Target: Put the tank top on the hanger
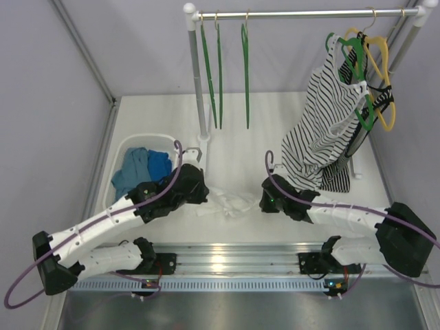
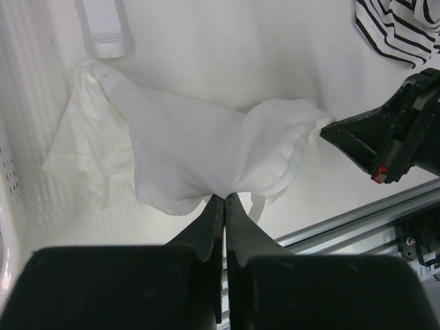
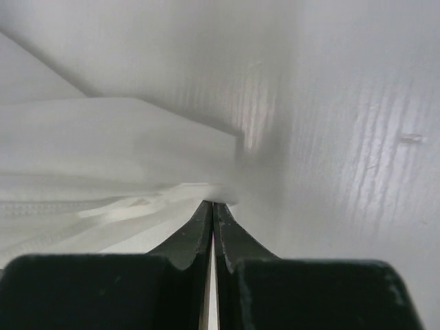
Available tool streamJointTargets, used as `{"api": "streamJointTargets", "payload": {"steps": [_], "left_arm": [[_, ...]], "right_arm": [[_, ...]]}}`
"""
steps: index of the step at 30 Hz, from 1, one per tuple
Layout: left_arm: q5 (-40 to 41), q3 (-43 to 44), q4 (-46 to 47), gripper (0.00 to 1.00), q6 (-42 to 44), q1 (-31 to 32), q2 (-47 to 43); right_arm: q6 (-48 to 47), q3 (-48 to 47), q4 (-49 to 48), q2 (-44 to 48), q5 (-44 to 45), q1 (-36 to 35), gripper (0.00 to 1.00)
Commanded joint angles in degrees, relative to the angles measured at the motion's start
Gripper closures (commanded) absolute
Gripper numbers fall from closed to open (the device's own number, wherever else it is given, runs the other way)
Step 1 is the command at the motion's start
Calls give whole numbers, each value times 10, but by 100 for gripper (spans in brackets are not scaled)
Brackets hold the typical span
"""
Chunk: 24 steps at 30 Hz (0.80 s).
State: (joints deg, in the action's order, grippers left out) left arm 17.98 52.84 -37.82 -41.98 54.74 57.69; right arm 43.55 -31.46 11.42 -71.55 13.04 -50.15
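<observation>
The white tank top (image 1: 230, 203) is partly lifted off the table between my two grippers; it fills the left wrist view (image 2: 185, 151) and shows in the right wrist view (image 3: 103, 158). My left gripper (image 1: 203, 195) is shut on its near edge, the fingertips (image 2: 225, 199) pinching a fold. My right gripper (image 1: 263, 201) is shut on its right end (image 3: 212, 203). Three green hangers (image 1: 218, 69) hang on the rail at the back, apart from both grippers.
A white basket (image 1: 124, 152) with blue clothes (image 1: 141, 168) sits at the left. The rack post and its base (image 1: 203, 141) stand just behind the tank top. A striped top (image 1: 326, 124) hangs at the right with green and yellow hangers (image 1: 381, 65).
</observation>
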Motion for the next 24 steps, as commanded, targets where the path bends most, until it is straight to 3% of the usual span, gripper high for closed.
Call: {"api": "streamJointTargets", "payload": {"steps": [1,4,7,8,11,16,20,24], "left_arm": [[32,17,-24,100,-4,-2,-26],[25,17,-24,100,-6,-1,-31],[9,20,-14,100,-2,-1,-26],[7,24,-7,100,-1,-1,-21],[-1,28,4,100,1,-1,-2],[-8,32,16,100,1,-1,23],[-12,35,22,100,1,-1,35],[-17,38,27,100,1,-1,37]], "right_arm": [[-28,-8,25,59,17,40,100],[-42,-19,43,89,7,50,100],[-52,-30,41,96,-34,44,92],[-52,-31,36,96,-41,25,83],[-37,-33,32,87,-32,-10,67],[-2,-22,28,105,-2,-69,64],[13,-21,44,115,38,-103,55],[22,-25,35,75,47,-114,54]]}}
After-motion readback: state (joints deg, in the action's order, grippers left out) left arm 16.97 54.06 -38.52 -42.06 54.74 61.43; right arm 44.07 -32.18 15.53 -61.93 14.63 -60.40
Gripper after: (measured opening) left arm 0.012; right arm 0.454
